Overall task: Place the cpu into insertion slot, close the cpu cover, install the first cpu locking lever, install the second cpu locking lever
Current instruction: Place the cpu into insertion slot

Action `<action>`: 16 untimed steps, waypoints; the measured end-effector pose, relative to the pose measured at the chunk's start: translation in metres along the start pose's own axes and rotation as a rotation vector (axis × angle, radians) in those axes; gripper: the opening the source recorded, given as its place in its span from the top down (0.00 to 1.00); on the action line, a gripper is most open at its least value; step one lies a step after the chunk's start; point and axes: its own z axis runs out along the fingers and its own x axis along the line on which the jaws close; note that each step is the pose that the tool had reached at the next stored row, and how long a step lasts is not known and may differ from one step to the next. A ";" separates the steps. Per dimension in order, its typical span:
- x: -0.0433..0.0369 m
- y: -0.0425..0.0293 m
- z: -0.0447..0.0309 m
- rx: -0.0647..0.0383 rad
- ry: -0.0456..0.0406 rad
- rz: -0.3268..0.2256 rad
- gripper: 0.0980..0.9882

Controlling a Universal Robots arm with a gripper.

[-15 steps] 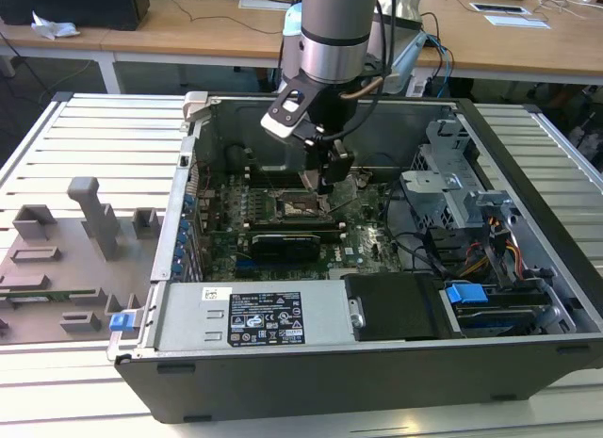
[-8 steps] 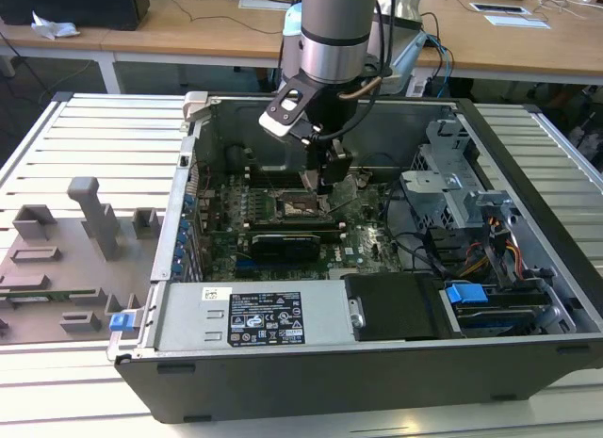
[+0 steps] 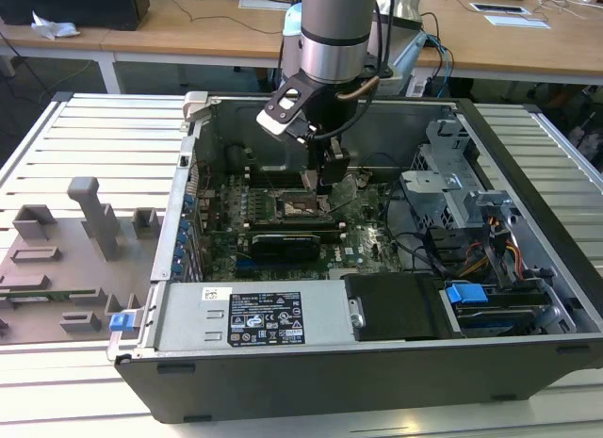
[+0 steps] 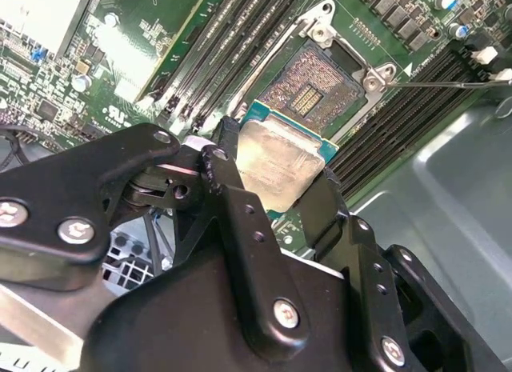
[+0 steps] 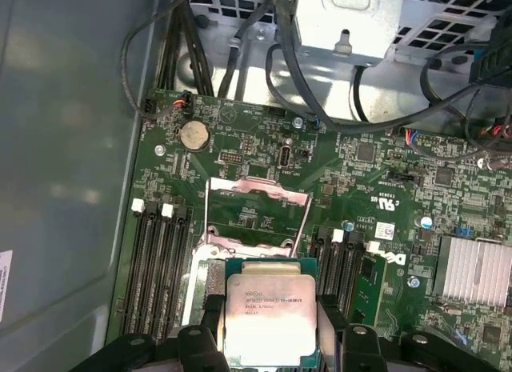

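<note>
Slatted grey bench [image 3: 94, 127] with an open computer case [image 3: 311, 363] lying on it, side panel off; wooden desks behind. Arm reaches down into the case, and the gripper [image 3: 325, 186] hangs just above the green motherboard [image 3: 372, 240].

Fingers: clamped on the cpu [image 4: 282, 166], one finger [image 4: 226, 160] on each of two opposite edges, metal top facing the wrist. The edge grip reads as deliberate. It leaves the underside untouched and keeps the chip flat for a straight descent.

Insertion slot [image 4: 308, 88]: just beyond and below the fingertips, contact field bare. Chip is not seated. In the second wrist view it overlaps only the slot's near rim. Judged hovering, close to alignment, apart from the socket.

Cpu cover [image 5: 256, 188]: swung up and back on the fingers' side of the slot, so the way down is free. One thin locking lever [image 4: 448, 85] stands released, off to one side of the fingers. Memory slots [image 5: 156, 268] flank the fingers on both sides.

Step in hand: placement. Cover and both levers not yet done.
</note>
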 end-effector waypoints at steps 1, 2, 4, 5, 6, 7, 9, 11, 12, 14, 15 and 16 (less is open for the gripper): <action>0.0000 0.0000 0.0000 0.000 -0.0006 0.008 0.50; 0.0000 0.0000 0.0000 0.000 -0.0010 0.014 0.50; 0.0000 0.0000 0.0000 0.000 -0.0023 0.040 0.50; 0.0000 0.0000 0.0000 -0.001 -0.0027 0.052 0.50; 0.0000 0.0000 0.0000 -0.001 -0.0030 0.060 0.50; 0.0000 0.0000 0.0000 -0.001 -0.0033 0.067 0.50; 0.0000 0.0000 0.0001 -0.001 -0.0037 0.082 0.50; 0.0000 0.0000 0.0001 -0.001 -0.0040 0.094 0.50; 0.0000 0.0000 0.0001 -0.001 -0.0042 0.099 0.50; 0.0000 0.0000 0.0001 -0.001 -0.0042 0.099 0.50; 0.0000 0.0000 0.0001 -0.001 -0.0041 0.099 0.50; 0.0000 0.0000 0.0000 -0.001 -0.0042 0.099 0.50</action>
